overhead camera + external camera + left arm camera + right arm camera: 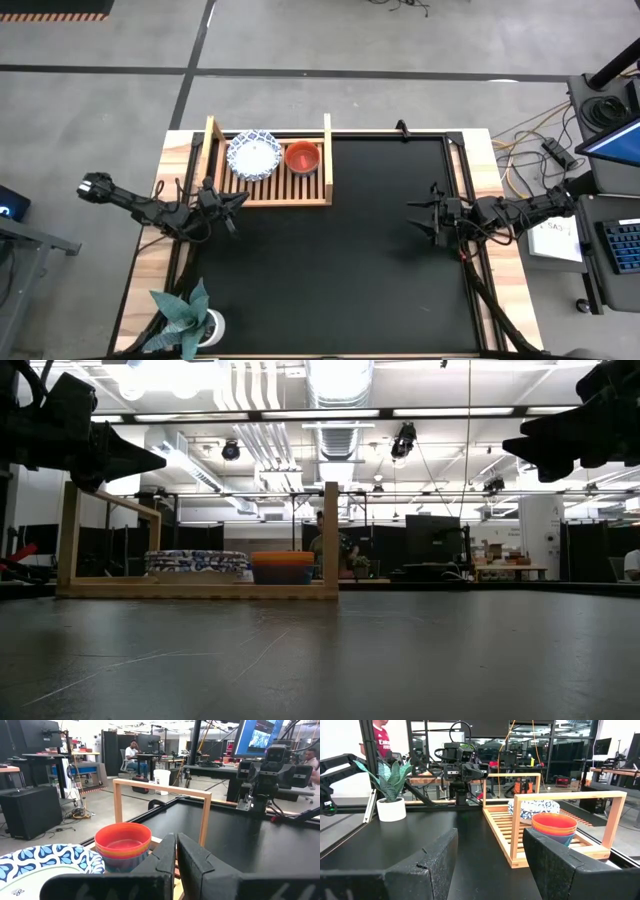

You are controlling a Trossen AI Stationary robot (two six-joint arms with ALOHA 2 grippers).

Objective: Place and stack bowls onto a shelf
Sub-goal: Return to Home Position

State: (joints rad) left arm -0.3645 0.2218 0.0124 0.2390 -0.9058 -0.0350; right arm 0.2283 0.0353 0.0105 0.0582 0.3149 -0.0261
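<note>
no writing can be read with certainty: the white lettering on a person's red shirt [382,740] and the monitor [260,737] display are too small.

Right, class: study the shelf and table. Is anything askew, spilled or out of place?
Nothing stands out. The patterned bowls and the smaller coloured stack sit level, side by side on the shelf. The left gripper hangs beside it, the right gripper over the mat's right side.

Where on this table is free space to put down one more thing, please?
The black mat is bare between the shelf, the right gripper and the plant. The shelf's front slats are free, though the left gripper hangs beside them. Its back row is crowded: white bowls, red bowl.
</note>
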